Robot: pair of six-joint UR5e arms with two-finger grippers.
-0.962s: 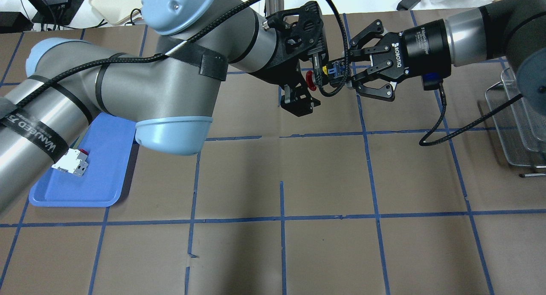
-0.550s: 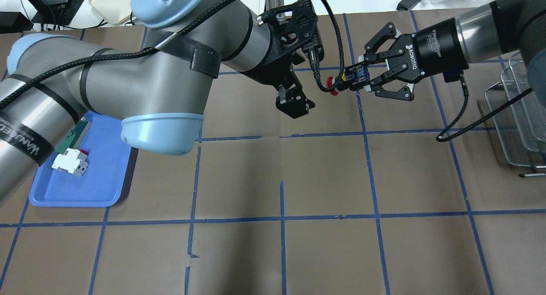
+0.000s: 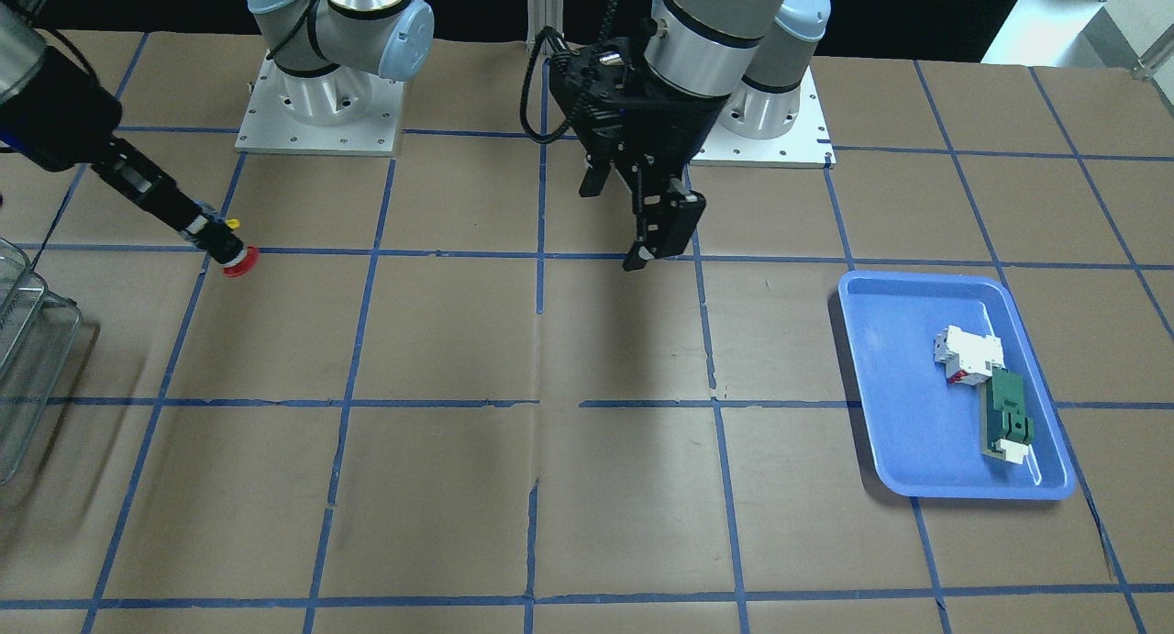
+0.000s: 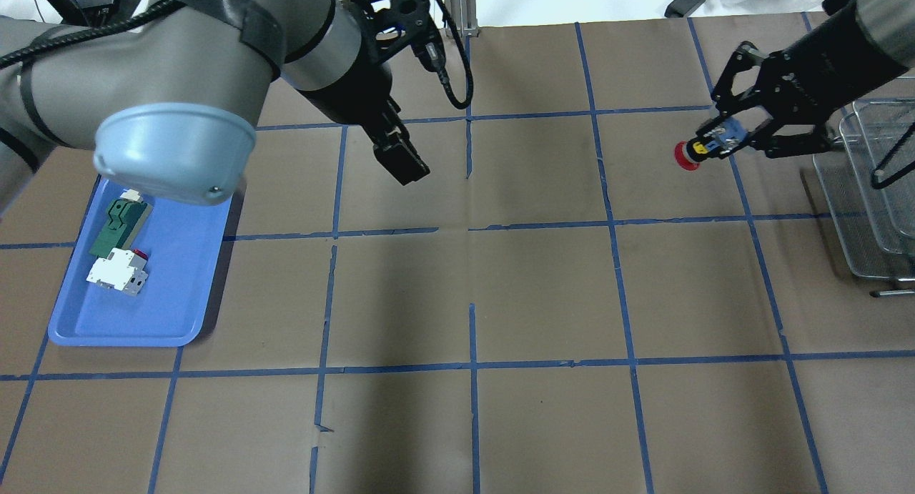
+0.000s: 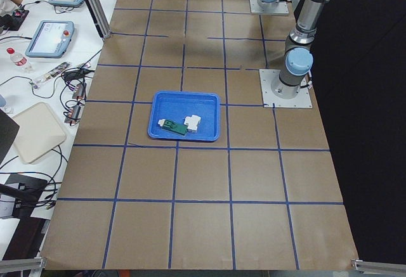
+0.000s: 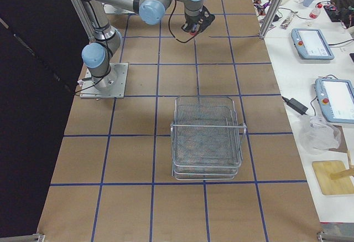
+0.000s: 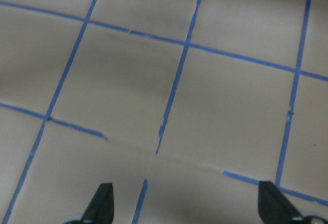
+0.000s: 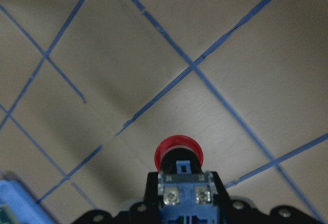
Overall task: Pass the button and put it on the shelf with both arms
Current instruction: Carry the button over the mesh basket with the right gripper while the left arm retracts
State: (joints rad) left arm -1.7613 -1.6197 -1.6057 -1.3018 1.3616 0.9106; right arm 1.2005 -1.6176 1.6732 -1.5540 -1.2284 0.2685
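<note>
Right hand (image 4: pixel 719 143) (tilted) clamps button (image 4: pixel 688 156).

Button (image 4: pixel 692 154): red cap, yellow ring, bluish block. Off the table at overhead 2 o'clock, steeply tilted, cap end down, cap toward 8 o'clock, block end clamped in right gripper (image 4: pixel 717 142). Shelf (image 4: pixel 854 215): tiered wire rack, upright at 3 o'clock edge, near button, apart. Left gripper (image 4: pixel 404 161): 11 o'clock, jaws apart.
</note>
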